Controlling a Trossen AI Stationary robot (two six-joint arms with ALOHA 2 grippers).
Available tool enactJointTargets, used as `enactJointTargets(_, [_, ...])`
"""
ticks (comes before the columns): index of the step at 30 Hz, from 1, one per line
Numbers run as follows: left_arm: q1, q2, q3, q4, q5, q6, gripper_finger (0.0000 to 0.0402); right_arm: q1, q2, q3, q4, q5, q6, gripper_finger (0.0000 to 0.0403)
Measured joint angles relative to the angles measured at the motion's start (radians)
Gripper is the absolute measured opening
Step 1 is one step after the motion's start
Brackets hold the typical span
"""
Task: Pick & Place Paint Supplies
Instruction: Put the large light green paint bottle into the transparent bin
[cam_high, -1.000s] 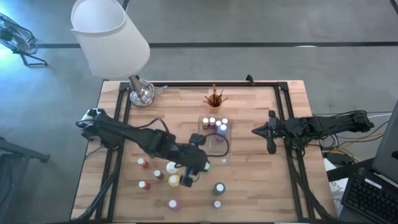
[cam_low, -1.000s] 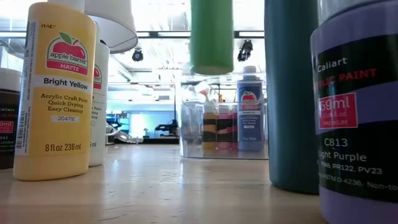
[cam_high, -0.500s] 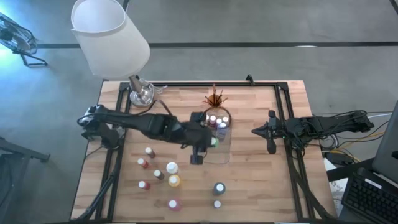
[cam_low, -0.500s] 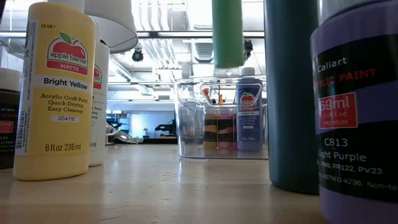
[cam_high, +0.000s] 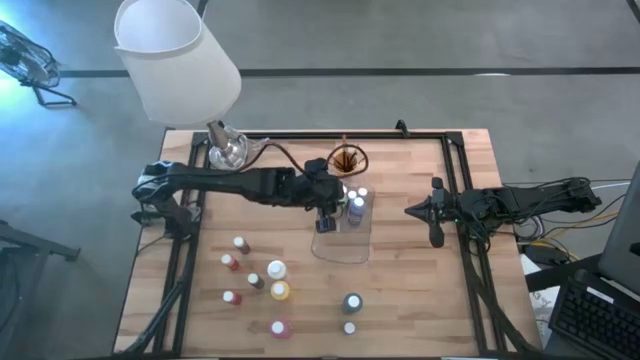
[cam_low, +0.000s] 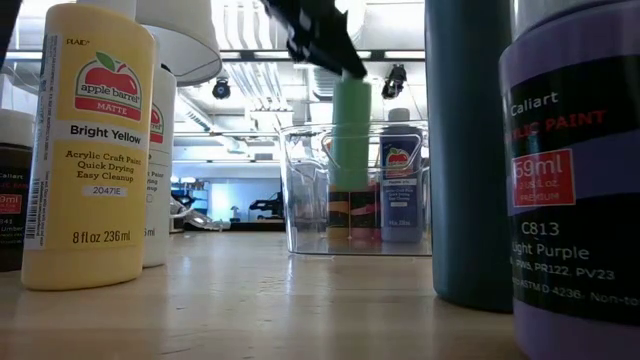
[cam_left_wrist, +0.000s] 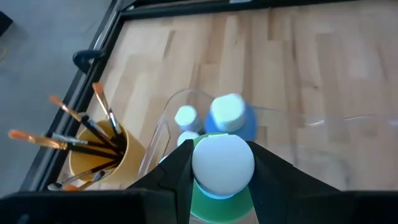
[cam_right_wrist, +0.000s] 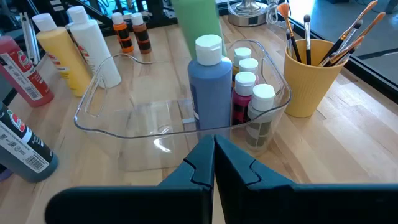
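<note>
The left gripper (cam_left_wrist: 222, 186) is clamped on a green paint bottle (cam_low: 351, 135) with a round white cap, and it holds the bottle upright above the clear tray (cam_right_wrist: 134, 127), near the end of the tray where other bottles already stand. The green bottle is plain and smooth on its side, with no label that I can see, and its bottom hangs just over the small bottles in the tray. Inside the tray there is a taller blue bottle (cam_right_wrist: 210, 87) with a white cap, and beside it some small bottles with white caps (cam_right_wrist: 246, 84). Just beside the tray stands a yellow-orange cup (cam_right_wrist: 310, 74) full of thin brushes (cam_right_wrist: 348, 31). The right gripper (cam_right_wrist: 214, 163) waits near the right edge of the table, its fingers pressed together with nothing between them.
</note>
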Motion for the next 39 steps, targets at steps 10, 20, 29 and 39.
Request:
enactJointTargets(10, [0.045, 0.0, -0.158, 0.201, 0.079, -0.023, 0.0123, 0.0, 0.0, 0.0, 0.0, 0.0, 0.0, 0.0008])
enactJointTargets(20, [0.048, 0.018, -0.208, 0.309, 0.11, -0.033, 0.0123, 0.0, 0.0, 0.0, 0.0, 0.0, 0.001, 0.0008])
enactJointTargets(29, [0.057, 0.083, -0.206, 0.366, 0.137, -0.031, 0.0123, 0.0, 0.0, 0.0, 0.002, 0.0, 0.002, 0.0008])
enactJointTargets(39, [0.068, 0.084, -0.206, 0.371, 0.152, -0.024, 0.0133, 0.0, 0.0, 0.0, 0.001, 0.0, 0.0, 0.0008])
